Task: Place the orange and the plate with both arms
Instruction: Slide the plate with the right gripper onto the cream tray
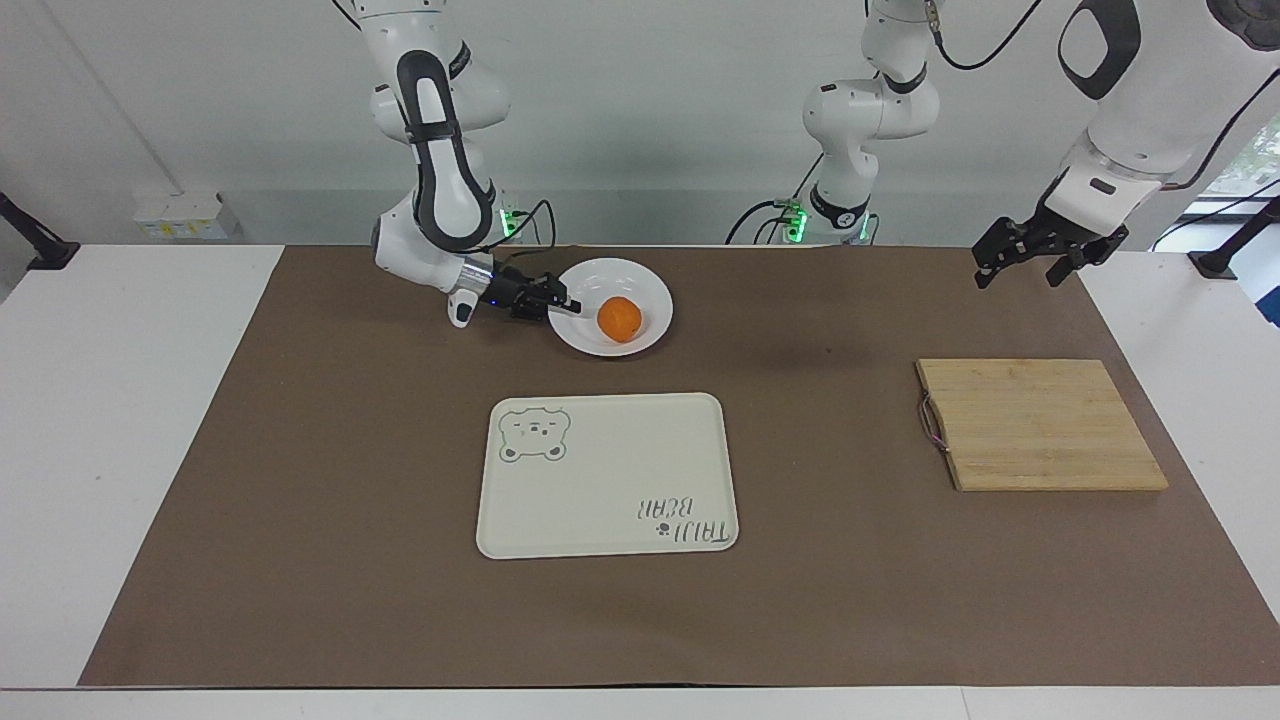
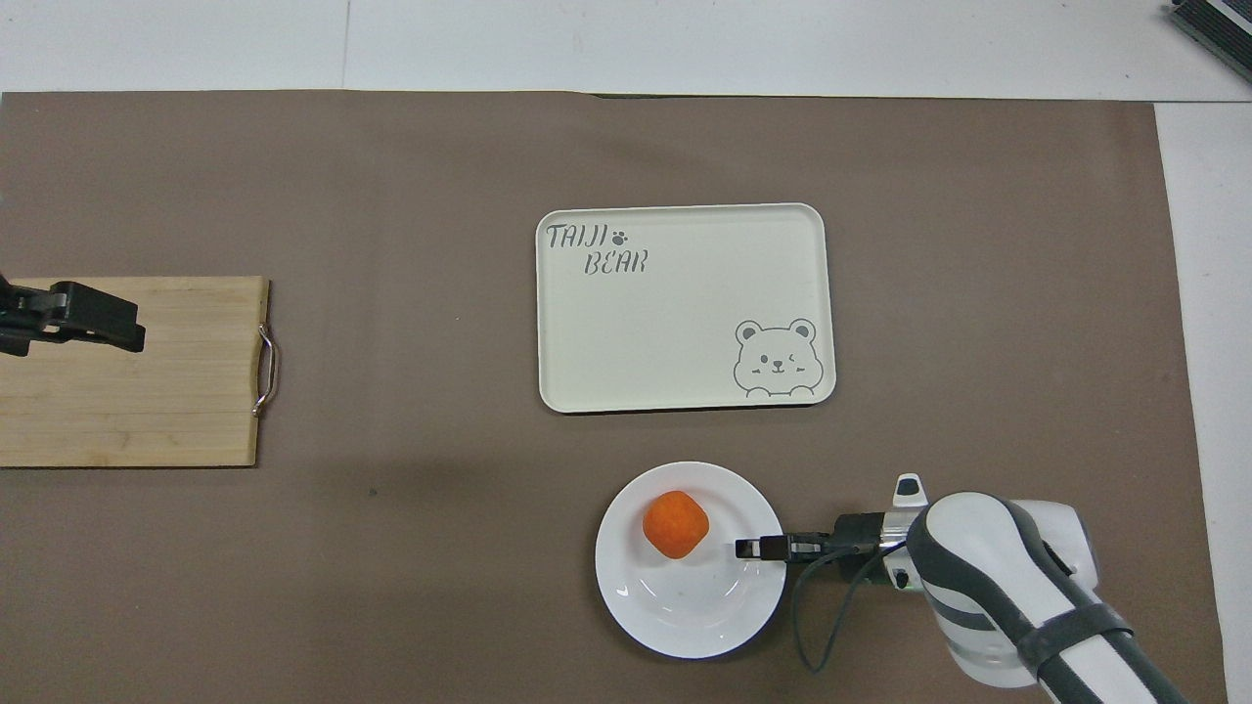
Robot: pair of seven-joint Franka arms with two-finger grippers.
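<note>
Orange [image 1: 619, 319]: rests in the plate [image 1: 648, 287], done (judged).
Plate: just nearer the robots than the tray [image 1: 606, 474], not on it.
Right gripper [image 1: 562, 303]: jaws closing on the plate's rim.
Left gripper [image 1: 1030, 258]: waits, jaws spread, empty, over the mat near the board [image 1: 1038, 423].
Left: carry plate to tray.

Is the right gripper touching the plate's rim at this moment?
Touching. In the facing view the right gripper sits on the plate at its rim; the overhead view shows its tip inside the rim, short of the orange.
</note>
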